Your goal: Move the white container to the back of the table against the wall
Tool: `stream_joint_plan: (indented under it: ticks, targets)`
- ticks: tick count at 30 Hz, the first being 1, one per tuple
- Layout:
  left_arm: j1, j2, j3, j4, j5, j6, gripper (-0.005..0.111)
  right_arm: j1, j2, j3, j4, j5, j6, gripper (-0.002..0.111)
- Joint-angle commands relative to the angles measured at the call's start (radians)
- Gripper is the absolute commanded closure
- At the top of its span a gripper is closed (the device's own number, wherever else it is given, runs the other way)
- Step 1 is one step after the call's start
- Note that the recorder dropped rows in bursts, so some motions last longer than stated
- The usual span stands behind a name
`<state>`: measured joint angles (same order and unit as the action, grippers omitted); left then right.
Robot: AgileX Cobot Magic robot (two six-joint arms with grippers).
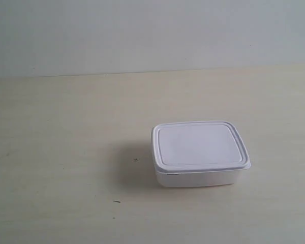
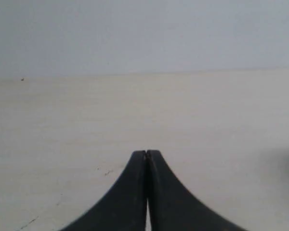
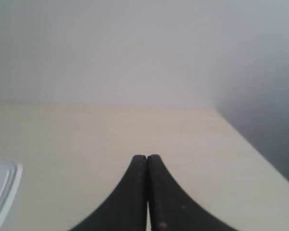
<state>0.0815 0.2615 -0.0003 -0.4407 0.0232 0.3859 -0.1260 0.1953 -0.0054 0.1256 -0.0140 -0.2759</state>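
A single white container [image 1: 200,152] sits on a pale beige tabletop [image 1: 66,127]. Its flat rimmed lid is on, and it stands toward the near side of the exterior view, right of centre. The plain grey-white wall [image 1: 142,30] rises along the far edge of the tabletop, well apart from the container, with a broad stretch of tabletop between them.

Judging from this, the task has not begun. The container is not against the wall, nothing is touching it, and the whole move to the back is left to do.

By count there is one container, with one lid, and there are two pincers, one in each wrist view (neither arm appears in the exterior view). The left pincer [image 2: 147,153] is clenched, its dark jaws pressed together on nothing, above bare tabletop and facing the wall. The right pincer [image 3: 147,156] is likewise clenched and holds nothing. A corner of the container's lid [image 3: 0,190] shows at the edge of its view, near the pincer but apart from it. A few tiny dark specks [image 1: 116,202] mark the tabletop.
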Motion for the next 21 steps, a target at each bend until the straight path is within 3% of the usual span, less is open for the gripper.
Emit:
stream_joint_plan:
  ticks: [1,5,8,14,16,18,21]
  targets:
    - [0.002,0.005,0.000,-0.053,-0.095,-0.100,0.107,0.004,-0.005,0.005,0.017,-0.222,0.016,0.108]
    - [0.002,0.005,0.000,-0.067,-0.153,-0.299,0.107,0.004,-0.005,0.005,0.017,-0.367,0.014,0.108]
    - [0.002,0.005,0.000,-0.067,-0.160,-0.342,0.107,0.004,-0.005,0.005,0.019,-0.438,0.014,0.108]
    - [0.002,0.005,0.000,-0.067,-0.147,-0.550,0.107,0.004,-0.005,0.005,0.120,-0.429,0.152,0.108]
    - [0.002,0.005,0.000,-0.060,-0.154,-0.560,0.107,0.004,-0.005,-0.032,0.232,-0.258,0.168,0.108]
    - [0.002,0.049,-0.063,-0.059,-0.080,-0.538,0.107,0.004,0.003,-0.130,0.236,0.034,0.128,0.108]
    - [0.002,0.262,-0.291,0.033,0.126,-0.538,0.107,0.002,0.175,-0.325,0.214,0.300,0.132,0.108]
